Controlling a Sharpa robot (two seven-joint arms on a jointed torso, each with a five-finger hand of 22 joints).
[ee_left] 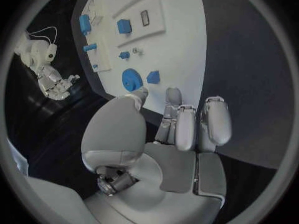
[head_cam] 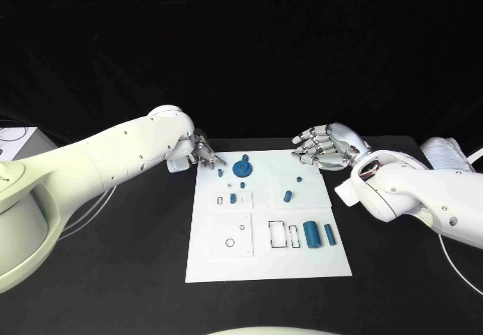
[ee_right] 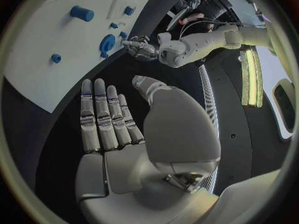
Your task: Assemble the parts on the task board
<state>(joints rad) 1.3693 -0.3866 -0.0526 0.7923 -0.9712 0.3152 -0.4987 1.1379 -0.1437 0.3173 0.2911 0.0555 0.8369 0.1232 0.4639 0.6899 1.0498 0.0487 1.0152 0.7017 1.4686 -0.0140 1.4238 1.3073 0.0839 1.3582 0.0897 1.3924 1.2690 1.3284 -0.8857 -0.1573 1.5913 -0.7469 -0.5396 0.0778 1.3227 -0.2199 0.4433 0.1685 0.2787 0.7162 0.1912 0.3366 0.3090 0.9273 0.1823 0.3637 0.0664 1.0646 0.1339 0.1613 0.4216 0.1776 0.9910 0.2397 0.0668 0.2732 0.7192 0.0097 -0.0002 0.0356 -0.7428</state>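
Two empty hands [head_cam: 202, 155] [head_cam: 324, 148], small parts [head_cam: 234, 199] indistinct.

No legible text or markings

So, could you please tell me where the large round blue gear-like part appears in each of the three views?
Head view: the large round blue gear-like part stands near the far edge of the white task board, by the left hand.
Left wrist view: the part lies just beyond that hand's fingertips.
Right wrist view: it sits on the board's edge, beside the left hand.
Shared landmark: the left hand.
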